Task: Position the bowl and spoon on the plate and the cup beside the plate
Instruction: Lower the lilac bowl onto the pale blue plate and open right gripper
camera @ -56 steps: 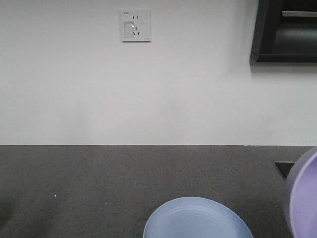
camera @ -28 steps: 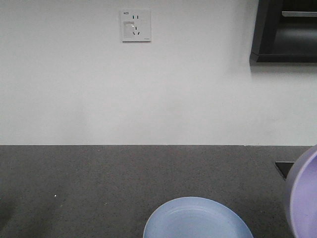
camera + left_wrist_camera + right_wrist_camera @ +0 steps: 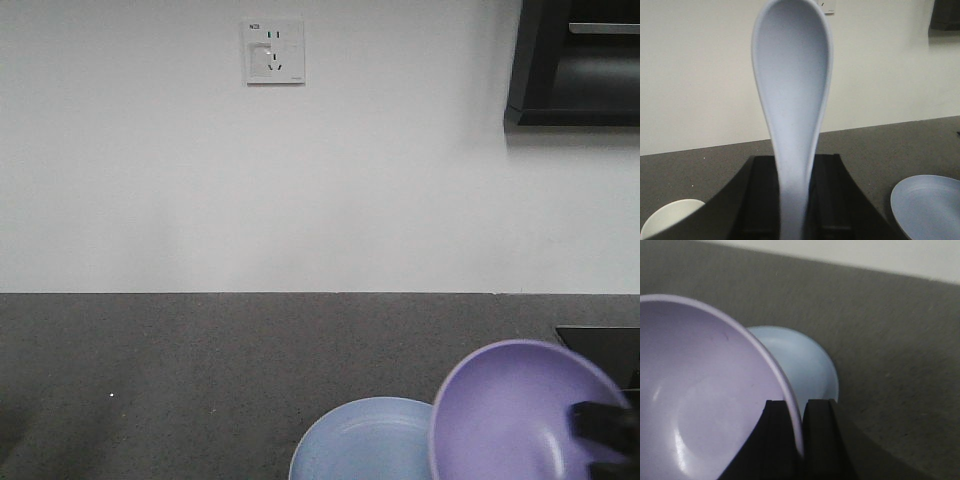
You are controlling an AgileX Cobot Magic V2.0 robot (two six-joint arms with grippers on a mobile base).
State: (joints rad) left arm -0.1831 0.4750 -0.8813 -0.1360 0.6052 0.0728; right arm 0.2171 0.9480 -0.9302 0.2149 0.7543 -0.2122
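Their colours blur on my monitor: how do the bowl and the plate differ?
The bowl is lavender and deep; the plate is light blue and shallow. The bowl hangs tilted, its rim pinched in the right pincer; the plate lies flat on the counter. Both are round and empty.

The bowl (image 3: 520, 410) has swung left into view, tilted, now overlapping the plate (image 3: 365, 445).

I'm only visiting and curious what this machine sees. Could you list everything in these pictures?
bowl: one, lavender, tilted, beside the plate.
plate: one, light blue, on the counter.
spoon: one, pale blue, held by its handle.
cup: one, white inside, on the counter.
counter: one, dark grey.
wall socket: one, white, on the wall.
cabinet: one, black, upper right.
left gripper: black, gripping the spoon.
right gripper: black, pinching the bowl's rim.
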